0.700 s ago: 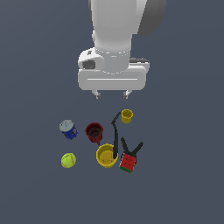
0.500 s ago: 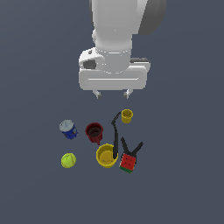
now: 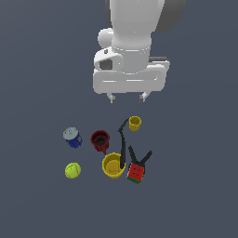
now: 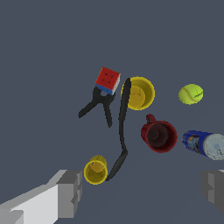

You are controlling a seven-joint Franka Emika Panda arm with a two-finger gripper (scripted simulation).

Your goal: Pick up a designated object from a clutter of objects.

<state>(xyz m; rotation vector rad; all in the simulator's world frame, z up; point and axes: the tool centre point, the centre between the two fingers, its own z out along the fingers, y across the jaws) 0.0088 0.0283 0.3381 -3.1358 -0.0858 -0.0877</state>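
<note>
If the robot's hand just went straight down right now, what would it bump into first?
Probably the small yellow cup. In the wrist view it sits nearest the open gripper, just inside one of the jaws, with the long black tool beside it. Depth is unclear, so it might reach bare floor instead.

One blue can [image 3: 72, 137], red mug [image 3: 100, 140], yellow bowl [image 3: 113, 165], yellow cup [image 3: 135, 123], ball [image 3: 72, 170], cube [image 3: 135, 173]; two black tools [image 3: 122, 144].

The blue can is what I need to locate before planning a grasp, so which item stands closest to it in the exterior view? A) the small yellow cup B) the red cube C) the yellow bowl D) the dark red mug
D: the blue can stands apart at the exterior view's left of the group, with the dark red mug right beside it, not touching.
</note>
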